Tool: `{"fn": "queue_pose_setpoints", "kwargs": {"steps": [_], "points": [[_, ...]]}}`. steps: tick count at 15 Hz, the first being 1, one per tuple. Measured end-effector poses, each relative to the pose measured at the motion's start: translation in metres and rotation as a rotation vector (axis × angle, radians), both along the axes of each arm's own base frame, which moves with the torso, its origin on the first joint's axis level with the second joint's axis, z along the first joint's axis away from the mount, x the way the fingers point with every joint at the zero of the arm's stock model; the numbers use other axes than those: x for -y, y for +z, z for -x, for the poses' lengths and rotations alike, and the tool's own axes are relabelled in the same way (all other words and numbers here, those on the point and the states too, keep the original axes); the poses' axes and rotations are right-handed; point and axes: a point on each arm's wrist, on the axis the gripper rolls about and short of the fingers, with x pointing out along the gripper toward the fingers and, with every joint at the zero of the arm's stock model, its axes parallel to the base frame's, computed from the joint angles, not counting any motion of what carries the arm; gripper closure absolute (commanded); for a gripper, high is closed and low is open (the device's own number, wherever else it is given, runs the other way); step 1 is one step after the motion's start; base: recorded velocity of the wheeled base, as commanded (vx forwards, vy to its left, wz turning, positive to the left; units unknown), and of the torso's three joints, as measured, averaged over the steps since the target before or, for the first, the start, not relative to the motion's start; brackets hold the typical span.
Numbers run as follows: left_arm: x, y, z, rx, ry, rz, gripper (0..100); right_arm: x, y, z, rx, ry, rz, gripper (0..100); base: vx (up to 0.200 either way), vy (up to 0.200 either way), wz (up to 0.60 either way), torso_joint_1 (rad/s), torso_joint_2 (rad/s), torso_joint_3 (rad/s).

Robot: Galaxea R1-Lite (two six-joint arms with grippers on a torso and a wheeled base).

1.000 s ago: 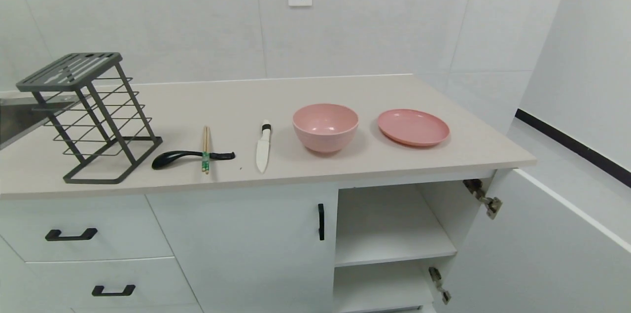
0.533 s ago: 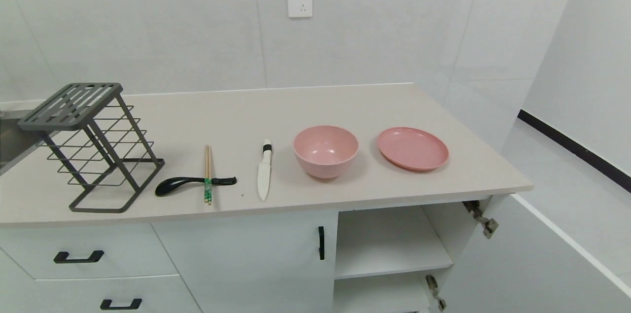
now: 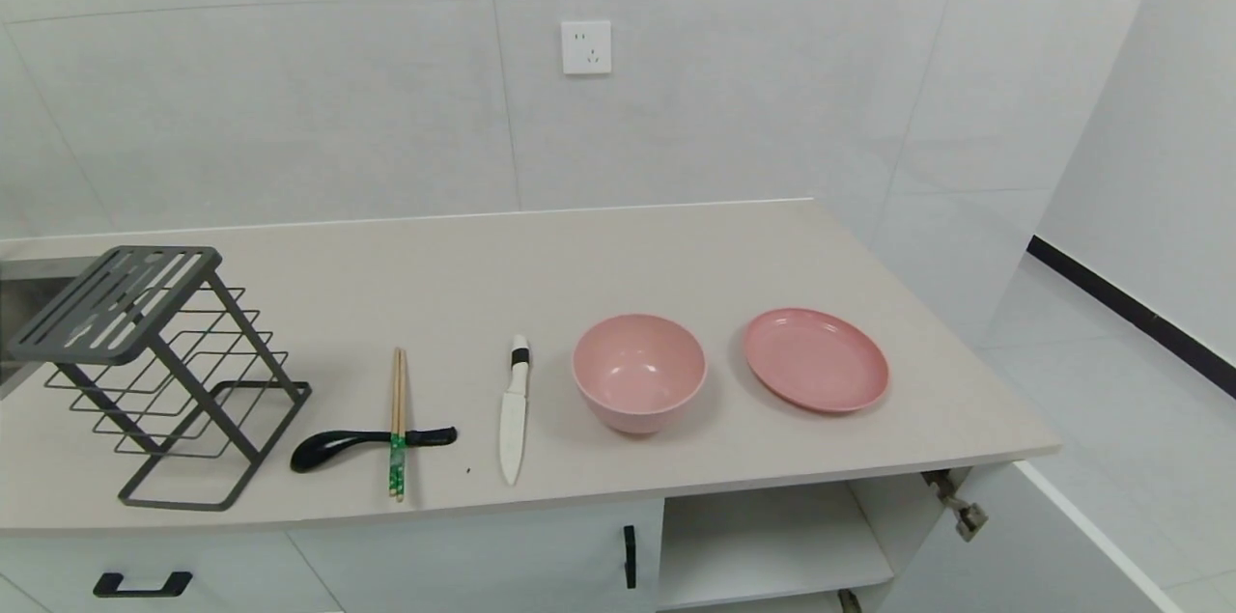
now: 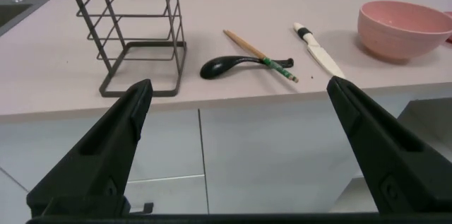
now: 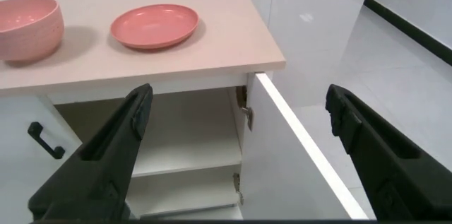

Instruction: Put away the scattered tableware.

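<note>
Beige stone-look countertop [image 3: 579, 265] ran along the tiled wall, carrying every piece of tableware in a row near its front edge. Under its right end the white cabinet [image 3: 463, 555] had its right-hand door [image 3: 1043, 545] swung open, showing a bare white shelf [image 3: 772, 545].

Off the countertop's front edge, the left gripper [image 4: 239, 90] faced the left half of the row, its two black jaws spread wide with nothing between them. The right gripper [image 5: 239, 93] faced the open cabinet compartment below the right end, jaws likewise spread wide and holding nothing.

At the left end stood a dark grey wire rack with a slotted top [image 3: 116, 299], upright. A shallow round pink plate [image 3: 816, 359] lay nearest the right end, and a deep round pink bowl [image 3: 638, 372] sat upright just beside it, not touching.

Next toward the rack lay a white knife with a black band [image 3: 515, 410], tip toward the front edge. A black spoon [image 3: 333, 447] lay parallel to that edge, near the rack's foot. A pair of wooden chopsticks with green bands [image 3: 397, 401] lay across the spoon's handle, pointing at the front edge.
</note>
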Motion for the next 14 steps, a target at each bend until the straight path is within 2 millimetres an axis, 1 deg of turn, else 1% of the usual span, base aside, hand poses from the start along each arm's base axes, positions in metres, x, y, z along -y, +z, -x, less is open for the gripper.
{"fn": "queue_pose_setpoints", "kwargs": {"steps": [2,7,9,14], "points": [[0.0000,-0.0001,0.0000,-0.001,-0.001,-0.002,0,0.0000,-0.0001,0.0000,-0.001,0.000,0.000,0,0.000,0.000,0.00,0.072,-0.15,-0.067],[0.0002,0.0000,0.0000,0.000,-0.007,-0.005,0,0.0000,0.0000,0.0000,0.000,0.001,0.000,0,0.000,0.000,0.00,0.248,-0.49,-0.229],[0.0002,0.0000,0.0000,0.001,-0.009,-0.002,0,0.0000,0.0000,0.0000,0.000,0.001,0.000,0,0.000,0.000,0.00,0.056,-0.11,-0.053],[0.0002,0.0002,0.0000,0.002,-0.010,-0.002,0,-0.0001,-0.0002,0.0000,-0.001,-0.002,-0.015,0,0.000,0.000,0.00,0.000,0.00,0.000]]}}
